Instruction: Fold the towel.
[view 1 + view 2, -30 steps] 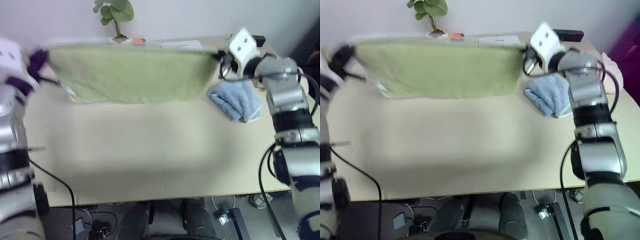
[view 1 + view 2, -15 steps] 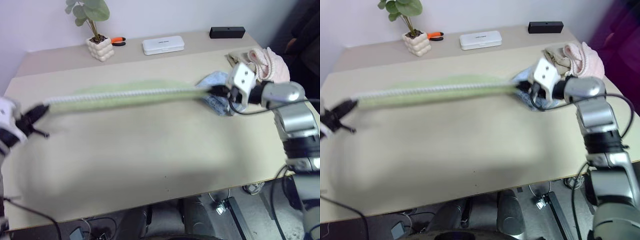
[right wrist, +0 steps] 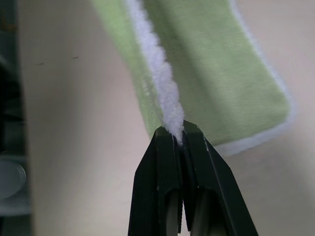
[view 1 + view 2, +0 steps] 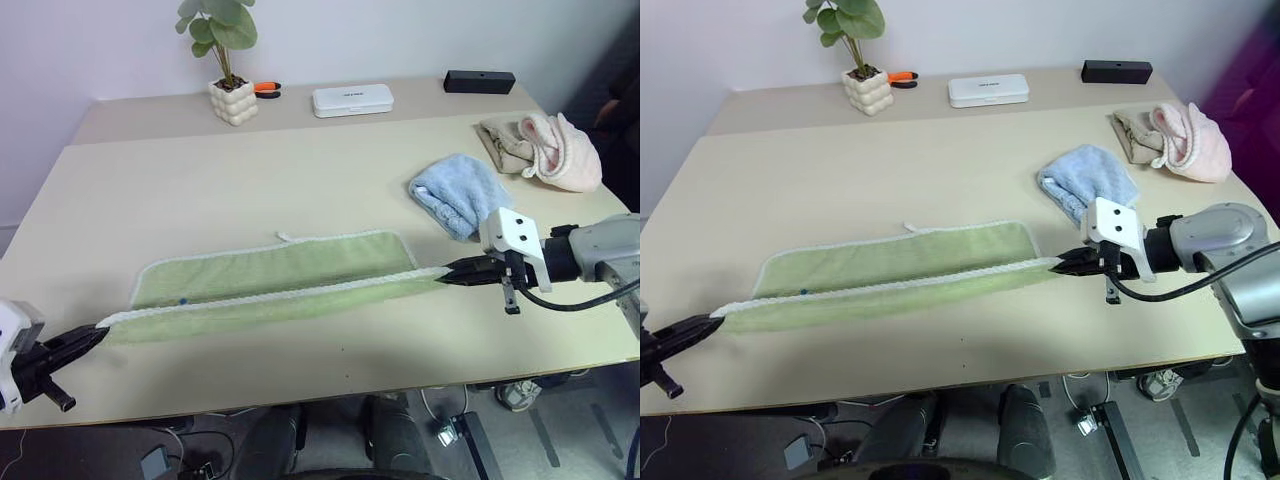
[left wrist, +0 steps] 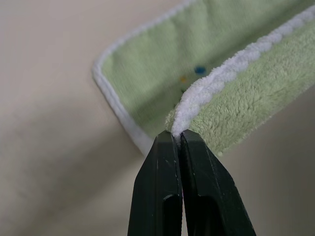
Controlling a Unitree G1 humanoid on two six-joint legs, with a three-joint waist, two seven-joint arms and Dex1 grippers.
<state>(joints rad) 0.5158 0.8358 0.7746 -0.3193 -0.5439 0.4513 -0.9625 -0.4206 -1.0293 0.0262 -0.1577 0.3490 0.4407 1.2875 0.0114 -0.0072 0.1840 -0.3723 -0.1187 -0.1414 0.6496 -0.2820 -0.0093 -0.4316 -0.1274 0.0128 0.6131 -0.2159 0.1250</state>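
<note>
A: Status on the fold?

B: Biggest first: beige table (image 4: 330, 180), mostly bare in the middle. The light green towel (image 4: 290, 272) lies across its near half, long axis running left to right. The far part rests flat on the table, white tag (image 4: 286, 237) poking out at the far edge. The near white-edged hem is lifted and stretched taut between the two arms.

A: Grippers?

B: Left gripper (image 4: 88, 341) is clamped on the towel's near-left corner, low, close to the table's front edge. Right gripper (image 4: 458, 271) is clamped on the near-right corner, just above the surface. Both wrist views show the black fingers (image 5: 167, 162) pinched tight on the white trim, nothing else held.

A: So how far along?

B: My read: early. The towel is spread lengthwise and both corners are secured, but no fold is set yet. The held edge hasn't been carried over onto the far edge. Left to do: lay the near hem over, release, flatten, likely another fold after.

A: Clutter?

B: Light blue towel (image 4: 457, 193) near the right gripper, apart from it. Pink and beige cloths (image 4: 545, 146) far right. At the back: potted plant (image 4: 229, 62), white case (image 4: 351, 100), black bar (image 4: 480, 81), small orange-handled tool (image 4: 266, 88). All well clear of the green towel.
</note>
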